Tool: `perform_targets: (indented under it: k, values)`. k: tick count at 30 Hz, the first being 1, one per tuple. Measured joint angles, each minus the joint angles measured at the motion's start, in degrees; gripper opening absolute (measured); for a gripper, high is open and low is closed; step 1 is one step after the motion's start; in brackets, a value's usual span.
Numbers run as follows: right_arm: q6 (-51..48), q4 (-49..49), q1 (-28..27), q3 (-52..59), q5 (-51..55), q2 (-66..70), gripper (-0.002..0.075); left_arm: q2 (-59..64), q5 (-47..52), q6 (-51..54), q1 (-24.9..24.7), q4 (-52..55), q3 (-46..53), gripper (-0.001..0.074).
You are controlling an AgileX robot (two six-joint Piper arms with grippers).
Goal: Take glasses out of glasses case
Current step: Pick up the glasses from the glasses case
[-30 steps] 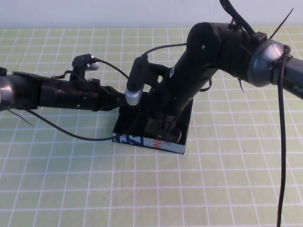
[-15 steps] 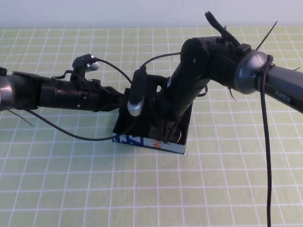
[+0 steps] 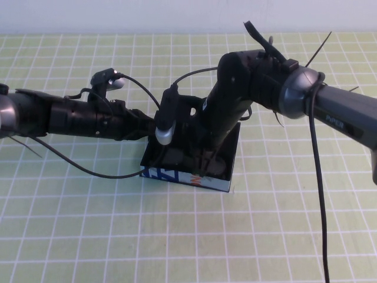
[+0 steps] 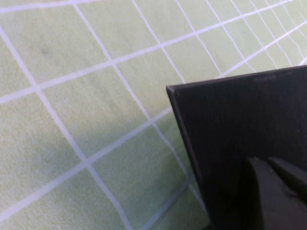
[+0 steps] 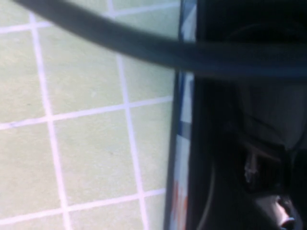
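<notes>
The glasses case (image 3: 187,175) stands open at the table's middle, its blue, white and orange front facing me. Its black lid (image 4: 240,129) is swung back. My left gripper (image 3: 152,127) reaches in from the left and rests against the lid; its fingers (image 4: 268,201) lie close together on the lid's face. My right gripper (image 3: 206,160) is down inside the case from above. In the right wrist view the printed side (image 5: 184,143) and the dark inside show, with a dim dark shape that may be the glasses (image 5: 261,160). In the high view the glasses are only partly hidden by the right arm.
A green mat with a white grid (image 3: 88,224) covers the table. Cables (image 3: 321,194) hang from the right arm over the right side. The left arm (image 3: 65,118) lies low across the left half.
My right arm has swung its elbow to the left while its gripper stays down in the case. The left arm and the case have not moved.
</notes>
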Motion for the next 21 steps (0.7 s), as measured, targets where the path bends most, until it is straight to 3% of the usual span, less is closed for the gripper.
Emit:
perform_targets:
  k: [21]
  values:
    - [1.3, -0.8, 0.0, -0.4, 3.7, 0.2, 0.0267, 0.0, 0.9, 0.0, 0.0, 0.3, 0.0, -0.0004]
